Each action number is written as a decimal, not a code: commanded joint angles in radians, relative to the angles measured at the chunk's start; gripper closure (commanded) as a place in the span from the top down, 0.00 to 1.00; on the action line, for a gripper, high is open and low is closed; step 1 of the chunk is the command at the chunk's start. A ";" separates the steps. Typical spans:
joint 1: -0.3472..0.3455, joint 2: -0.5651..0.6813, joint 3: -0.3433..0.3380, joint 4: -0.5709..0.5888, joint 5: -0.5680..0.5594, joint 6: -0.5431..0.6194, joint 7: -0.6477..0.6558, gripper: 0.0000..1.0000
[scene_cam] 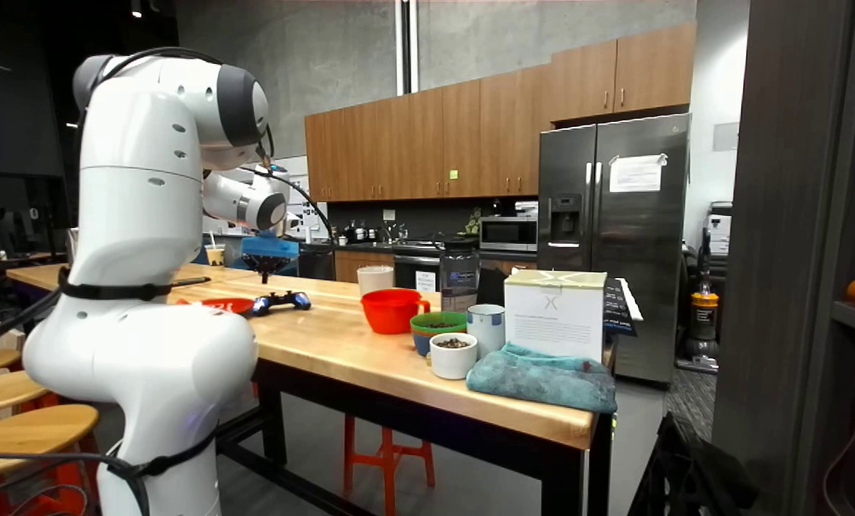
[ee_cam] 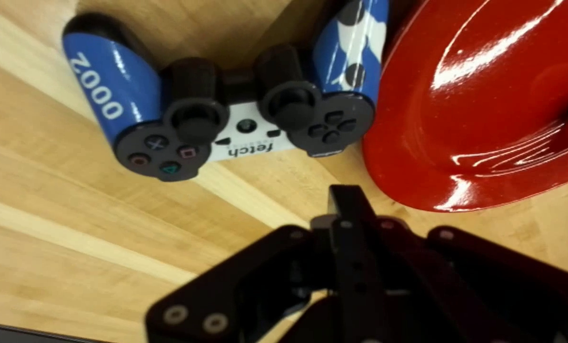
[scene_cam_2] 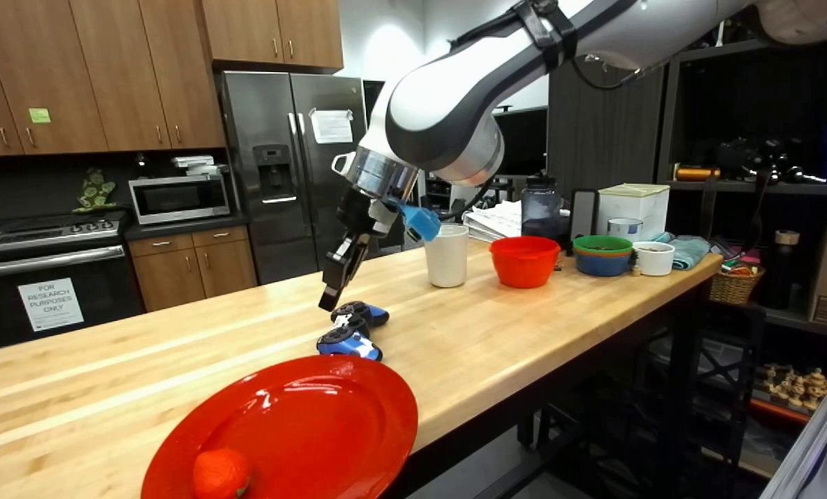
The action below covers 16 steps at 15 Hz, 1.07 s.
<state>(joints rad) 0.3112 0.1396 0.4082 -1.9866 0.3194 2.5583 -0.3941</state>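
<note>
White arm (scene_cam: 139,236), black straps (scene_cam: 115,292), black end effector (ee_cam: 346,194)

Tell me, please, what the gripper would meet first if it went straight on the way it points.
Probably the wooden tabletop, just beside the game controller; depth is unclear, so the shut gripper might clip the controller's edge.
</note>
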 commanded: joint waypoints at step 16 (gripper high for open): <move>-0.034 -0.075 -0.145 -0.020 -0.640 -0.347 0.020 0.00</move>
<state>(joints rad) 0.2817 0.1070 0.2702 -1.9989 -0.2852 2.3100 -0.3820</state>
